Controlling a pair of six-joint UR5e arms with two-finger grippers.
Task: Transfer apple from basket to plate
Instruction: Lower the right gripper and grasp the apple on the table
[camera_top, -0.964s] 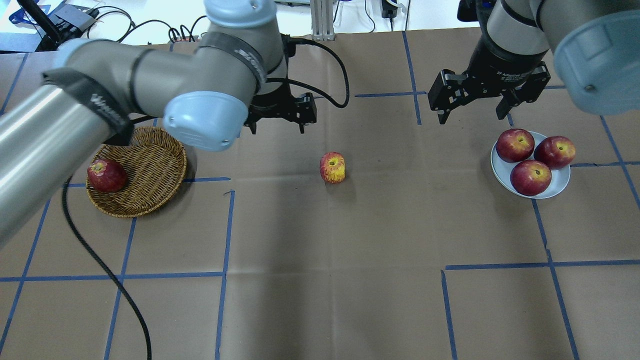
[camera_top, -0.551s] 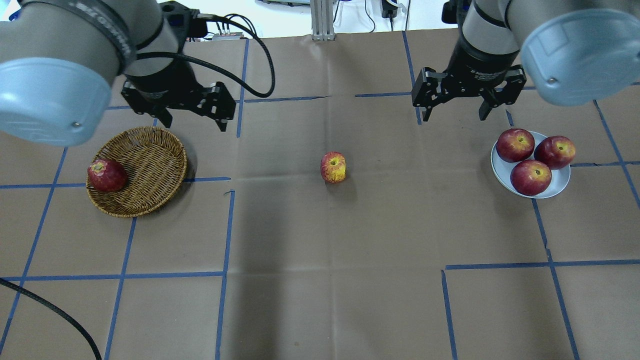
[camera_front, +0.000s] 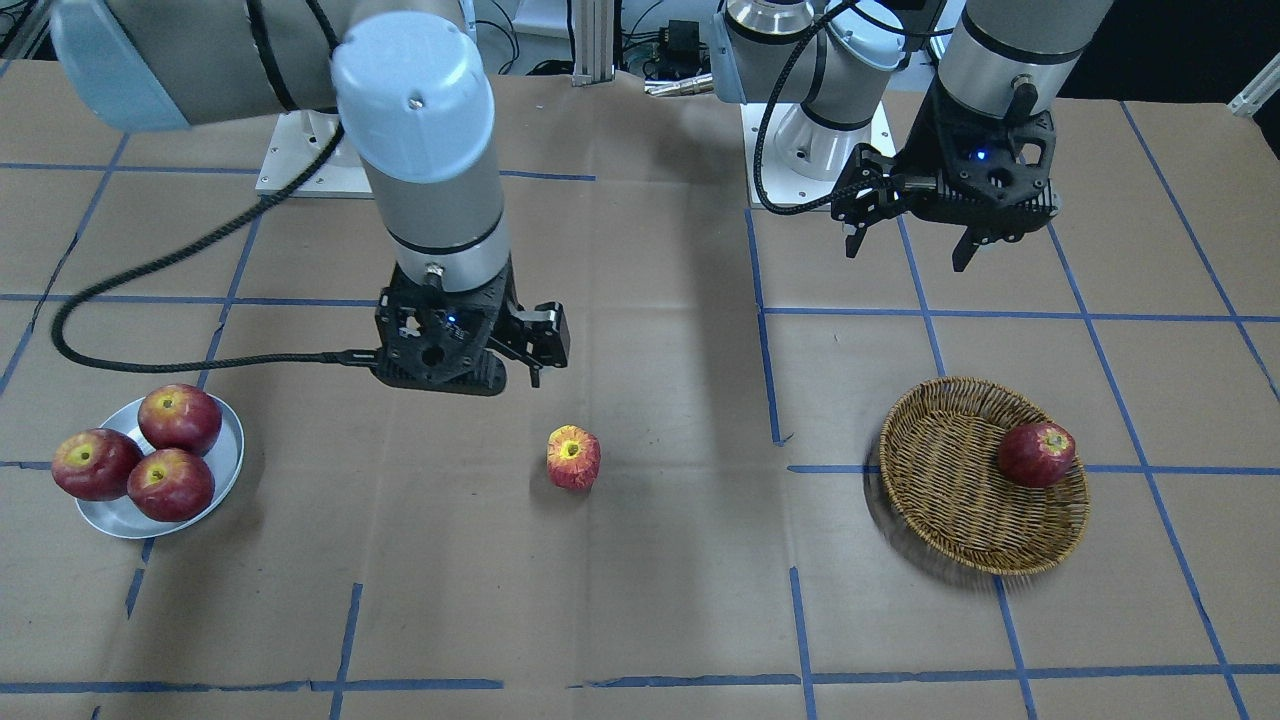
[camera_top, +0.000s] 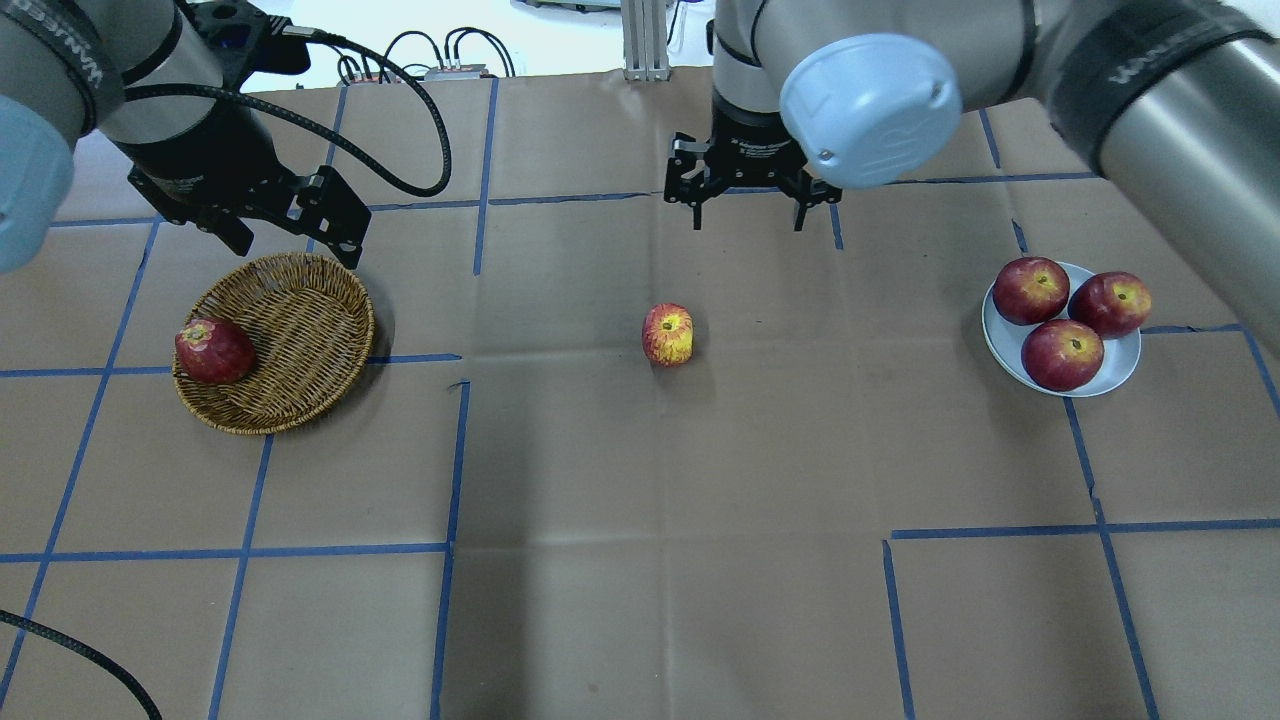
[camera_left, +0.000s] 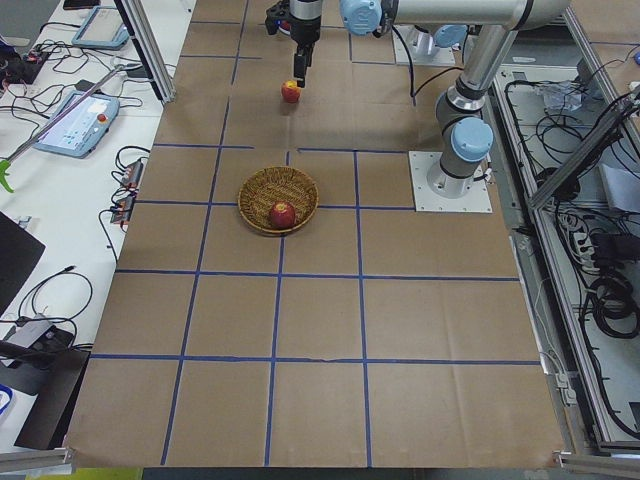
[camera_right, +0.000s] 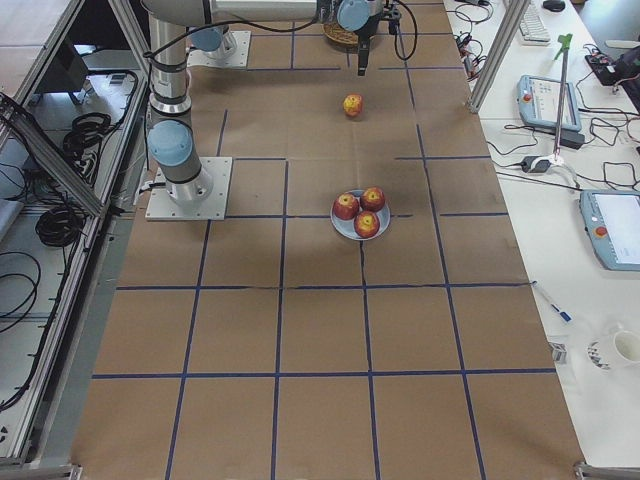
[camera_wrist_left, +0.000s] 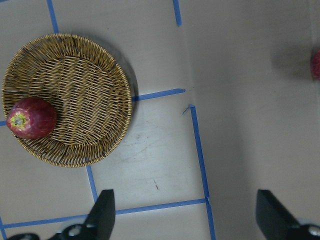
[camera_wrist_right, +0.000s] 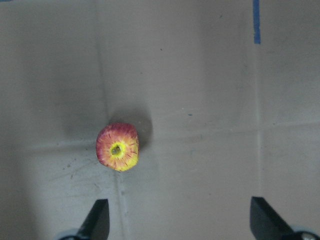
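The streaky pinkish-red apple (camera_top: 668, 335) with a yellow top stands alone on the brown paper at the table's middle, outside the basket. It also shows in the right wrist view (camera_wrist_right: 117, 147). My right gripper (camera_top: 747, 212) is open and empty, hovering just behind it. The wicker basket (camera_top: 300, 330) at the left holds one dark red apple (camera_top: 213, 350). My left gripper (camera_top: 293, 250) is open and empty high up, to the right of the basket; its wrist view shows the basket (camera_wrist_left: 80, 90) below. The pale plate (camera_top: 1118, 362) at the right holds three dark red apples.
Blue tape lines cross the brown paper table cover. A black cable (camera_top: 90, 655) hanging from my left arm shows at the front left corner. Cables and an aluminium post (camera_top: 645, 40) stand past the table's far edge.
My left arm has swung left, from behind the middle apple to the right of the basket. My right arm has moved left, from behind the plate to behind the middle apple. Both stayed open.
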